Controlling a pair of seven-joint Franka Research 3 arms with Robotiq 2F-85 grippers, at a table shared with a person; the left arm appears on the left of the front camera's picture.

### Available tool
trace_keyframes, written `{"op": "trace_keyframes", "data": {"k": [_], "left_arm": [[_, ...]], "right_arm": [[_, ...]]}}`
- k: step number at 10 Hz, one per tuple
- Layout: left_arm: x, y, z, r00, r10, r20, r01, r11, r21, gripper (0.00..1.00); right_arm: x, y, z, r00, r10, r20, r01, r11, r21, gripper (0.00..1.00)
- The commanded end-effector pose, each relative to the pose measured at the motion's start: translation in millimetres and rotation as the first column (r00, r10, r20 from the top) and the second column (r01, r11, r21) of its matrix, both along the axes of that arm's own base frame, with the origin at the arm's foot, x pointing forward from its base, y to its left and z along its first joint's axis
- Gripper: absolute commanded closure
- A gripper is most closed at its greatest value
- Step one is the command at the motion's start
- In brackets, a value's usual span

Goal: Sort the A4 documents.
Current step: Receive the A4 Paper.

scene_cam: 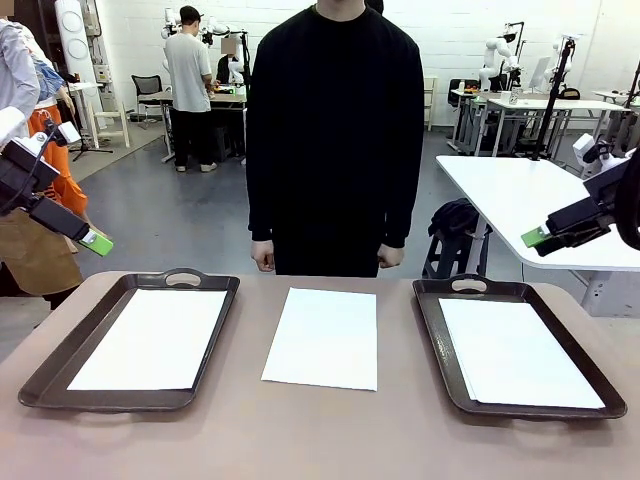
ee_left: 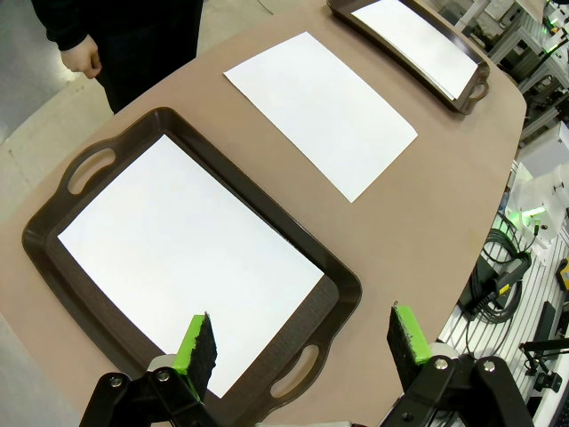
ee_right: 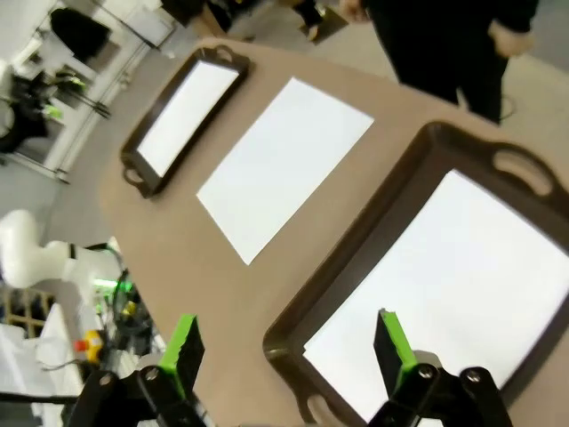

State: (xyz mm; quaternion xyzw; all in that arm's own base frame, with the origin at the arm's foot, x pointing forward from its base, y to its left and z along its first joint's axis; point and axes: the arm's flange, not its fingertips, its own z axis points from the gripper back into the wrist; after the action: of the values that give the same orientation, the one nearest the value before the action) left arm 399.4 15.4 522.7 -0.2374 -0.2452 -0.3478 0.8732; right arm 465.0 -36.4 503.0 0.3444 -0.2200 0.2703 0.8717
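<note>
A person (scene_cam: 335,140) in black stands at the table's (scene_cam: 330,430) far edge, hands hanging clear of it, and nothing lies between either arm and the paper. There are two brown trays, the left tray (scene_cam: 70,350) and the right tray (scene_cam: 440,350), and A4 sheets: one sheet in the left tray (scene_cam: 152,338), a small stack in the right (scene_cam: 515,352), and one bare on the table between them (scene_cam: 323,337). The left gripper (ee_left: 302,342) and right gripper (ee_right: 284,342) both hang above the table's sides, jaws wide apart and empty.

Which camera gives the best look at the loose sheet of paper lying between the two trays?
The front view: the loose sheet lies centred and square-on. Both wrist views show it whole too, but slanted.
</note>
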Motion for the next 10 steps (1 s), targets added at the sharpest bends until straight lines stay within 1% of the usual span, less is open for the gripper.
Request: {"op": "trace_keyframes", "data": {"k": [1, 3, 5, 9, 10], "left_arm": [[0, 1, 0, 1.000, -0.007, 0.004, 0.008, 1.000, -0.003, 0.00], [0, 1, 0, 1.000, -0.007, 0.004, 0.008, 1.000, -0.003, 0.00], [0, 1, 0, 1.000, -0.007, 0.004, 0.008, 1.000, -0.003, 0.00], [0, 1, 0, 1.000, -0.007, 0.004, 0.008, 1.000, -0.003, 0.00], [0, 1, 0, 1.000, -0.007, 0.004, 0.008, 1.000, -0.003, 0.00]], "right_arm": [[3, 1, 7, 0.997, 0.062, 0.048, -0.060, 0.998, -0.037, 0.00], [3, 11, 12, 0.990, 0.122, 0.072, -0.117, 0.990, -0.075, 0.00], [4, 13, 11, 0.988, 0.139, 0.067, -0.133, 0.988, -0.079, 0.00], [3, 5, 7, 0.993, 0.112, 0.041, -0.110, 0.993, -0.047, 0.00], [3, 12, 11, 0.992, 0.115, 0.055, -0.111, 0.991, -0.068, 0.00]]}}
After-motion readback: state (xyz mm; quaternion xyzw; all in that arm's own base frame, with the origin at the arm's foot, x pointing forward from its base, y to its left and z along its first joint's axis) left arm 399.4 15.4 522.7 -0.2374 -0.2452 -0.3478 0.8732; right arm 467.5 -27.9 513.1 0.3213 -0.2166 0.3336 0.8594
